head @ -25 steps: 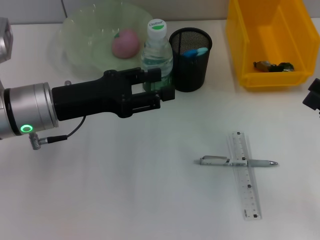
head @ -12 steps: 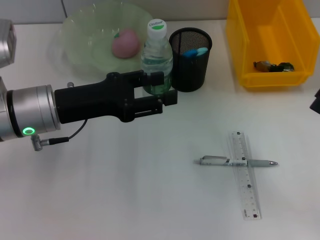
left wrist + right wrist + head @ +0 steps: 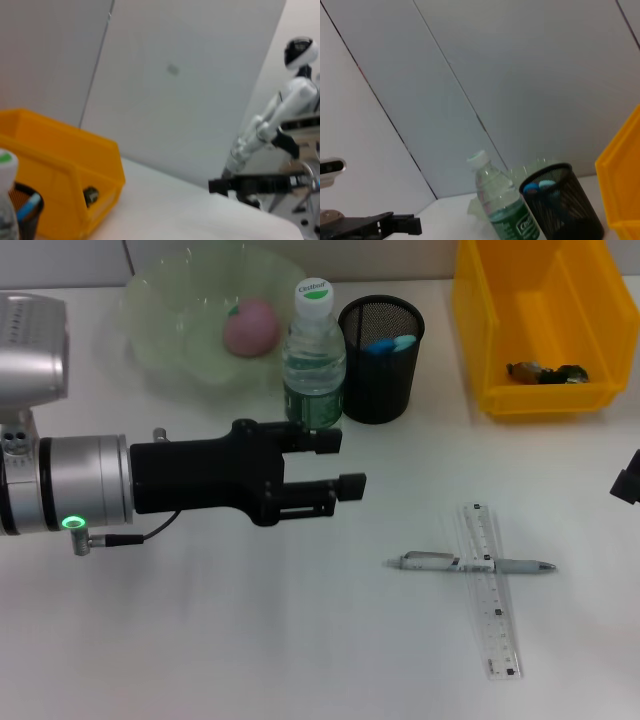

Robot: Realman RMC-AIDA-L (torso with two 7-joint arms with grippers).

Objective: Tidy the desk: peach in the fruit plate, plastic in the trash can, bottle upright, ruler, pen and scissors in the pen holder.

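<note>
Bottle [image 3: 314, 355] upright on the desk [image 3: 250, 640], long axis vertical, between fruit plate [image 3: 170, 330] and black mesh pen holder [image 3: 380, 358]. Clear plastic, white cap with green print, green label; wording unreadable. Left gripper [image 3: 335, 462] just in front of it, fingers apart, holding nothing. Right gripper [image 3: 628, 483] at desk's right edge, state not discernible

bottle [image 3: 313, 358]: 1 | peach [image 3: 251, 326]: 1 | pen holder [image 3: 380, 360]: 1 | pen [image 3: 470, 564]: 1 | ruler [image 3: 491, 590]: 1 | yellow bin [image 3: 540, 325]: 1
</note>
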